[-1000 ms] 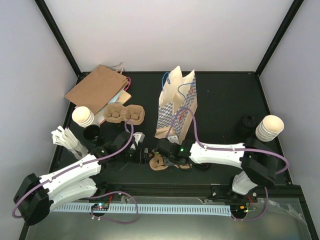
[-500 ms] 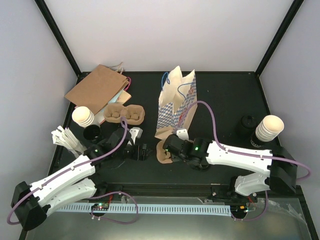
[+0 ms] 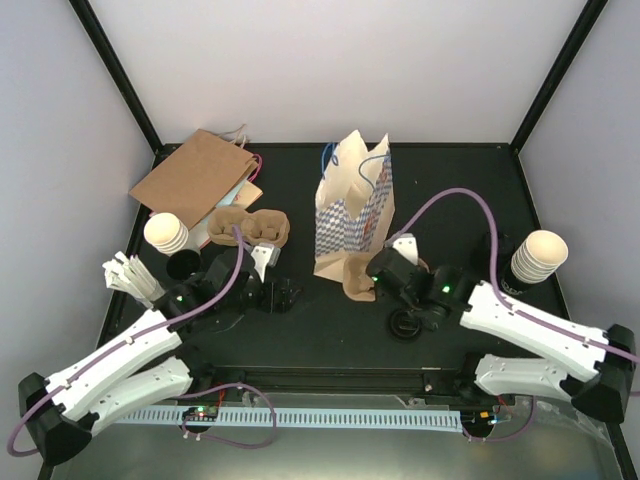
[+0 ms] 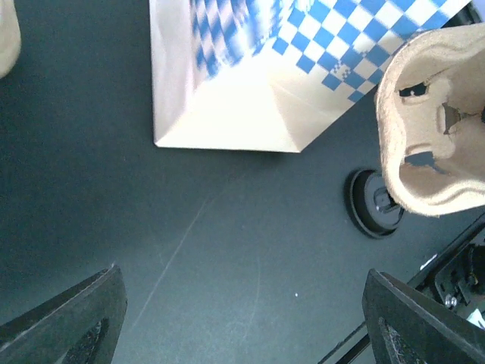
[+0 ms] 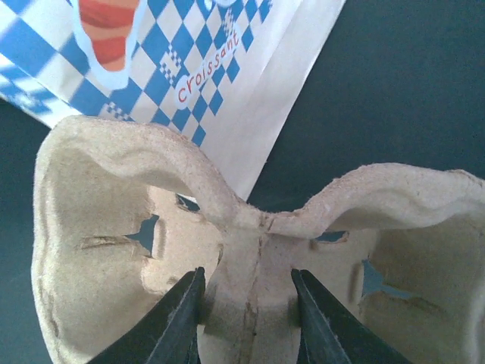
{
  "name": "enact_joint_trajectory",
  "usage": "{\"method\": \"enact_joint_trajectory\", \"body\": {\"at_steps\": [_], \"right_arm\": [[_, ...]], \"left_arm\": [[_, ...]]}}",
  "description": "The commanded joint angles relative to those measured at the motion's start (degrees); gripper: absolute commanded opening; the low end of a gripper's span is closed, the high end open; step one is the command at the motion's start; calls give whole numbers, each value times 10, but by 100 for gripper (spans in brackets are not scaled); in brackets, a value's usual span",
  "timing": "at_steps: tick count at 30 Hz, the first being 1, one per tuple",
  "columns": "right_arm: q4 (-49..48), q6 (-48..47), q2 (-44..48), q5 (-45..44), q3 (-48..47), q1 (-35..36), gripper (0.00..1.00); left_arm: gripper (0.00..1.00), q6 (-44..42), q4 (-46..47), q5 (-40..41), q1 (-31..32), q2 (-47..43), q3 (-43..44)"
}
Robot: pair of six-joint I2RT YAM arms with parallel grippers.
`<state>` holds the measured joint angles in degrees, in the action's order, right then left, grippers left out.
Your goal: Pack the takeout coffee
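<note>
One loose lid shows as a black disc [image 3: 405, 325] on the mat, seen again in the left wrist view [image 4: 375, 203]; no cup wall shows under it. My right gripper [image 3: 372, 275] [image 5: 247, 273] is shut on the middle ridge of a brown pulp cup carrier [image 3: 356, 279] [image 5: 114, 265] [image 4: 432, 136]. The carrier is tilted at the foot of the blue-and-white checked paper bag [image 3: 352, 205] [image 5: 227, 61]. My left gripper [image 3: 278, 295] [image 4: 250, 303] hangs open over bare mat, left of the bag [image 4: 242, 106], with nothing between its fingers.
More carriers [image 3: 248, 227] and brown bags [image 3: 195, 175] lie at the back left. A cup stack [image 3: 167, 233], a black disc [image 3: 185, 265] and white packets [image 3: 130, 275] are also on the left. On the right stand another cup stack [image 3: 540, 255] and a black lidded item [image 3: 493, 248].
My right gripper has carried the carrier right and back, to the bag's foot, uncovering the black disc. My left gripper has drawn back and left a little.
</note>
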<state>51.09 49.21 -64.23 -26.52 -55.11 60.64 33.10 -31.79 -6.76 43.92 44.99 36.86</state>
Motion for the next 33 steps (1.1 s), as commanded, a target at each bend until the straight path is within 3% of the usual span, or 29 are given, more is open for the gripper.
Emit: {"method": "enact_joint_trajectory", "body": {"at_steps": [1, 12, 21, 33], "right_arm": [[20, -50, 59, -47, -13, -32, 32], [75, -126, 116, -109, -128, -75, 33], [14, -258, 140, -143, -211, -75, 32], [-48, -346, 128, -231, -237, -75, 32]], "left_arm": [[88, -37, -26, 41, -5, 8, 74], [89, -96, -40, 57, -26, 177, 293], [89, -90, -31, 65, -27, 358, 467], [81, -49, -103, 190, -27, 534, 654]]}}
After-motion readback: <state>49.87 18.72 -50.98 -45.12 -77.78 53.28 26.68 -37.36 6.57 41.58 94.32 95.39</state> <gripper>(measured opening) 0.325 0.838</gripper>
